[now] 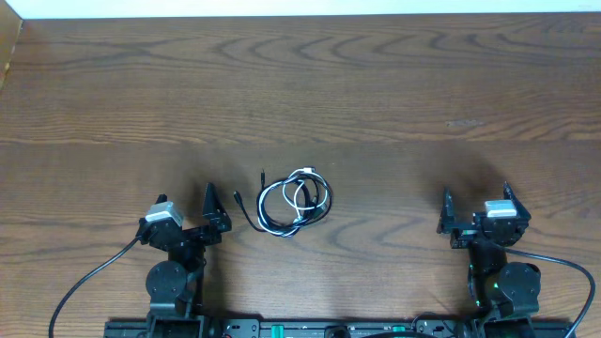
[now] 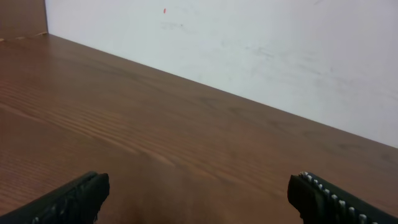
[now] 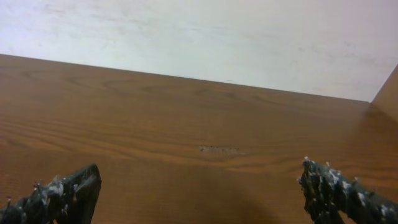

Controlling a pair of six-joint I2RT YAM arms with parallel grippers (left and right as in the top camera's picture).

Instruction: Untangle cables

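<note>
In the overhead view the left hand [image 1: 184,199] hovers at the lower left of the frame well above the brown wooden table [image 1: 376,94], its jaws spread wide with nothing between them. A thick black lead [image 1: 89,282] curves from its arm toward the lower left corner. The left wrist view agrees: the two dark fingertips [image 2: 87,190] stand at opposite lower corners of the frame, with only bare wood grain between them and a white wall [image 2: 249,43] across the top. Right of this hand and well apart from it, just left of the overhead frame's centre, lie the cables [image 1: 293,202], a small loose coil flat on the table. In it a white cord [image 1: 307,175] loops together with black cords [image 1: 266,218], crossing one another. One black end [image 1: 238,197] pokes out to the left of the coil and another [image 1: 262,176] rises from its upper left edge. Which cord passes over which cannot be told at this size. Further right, at the lower right of the overhead frame and also well apart from the coil, the right hand [image 1: 477,195] has its jaws fully spread and grips nothing. Its wrist view shows both fingertips [image 3: 81,183] wide apart over bare table, a small pale scuff [image 3: 217,149] in the wood near the middle of the frame, and the white wall above. Neither hand touches the cables.
</note>
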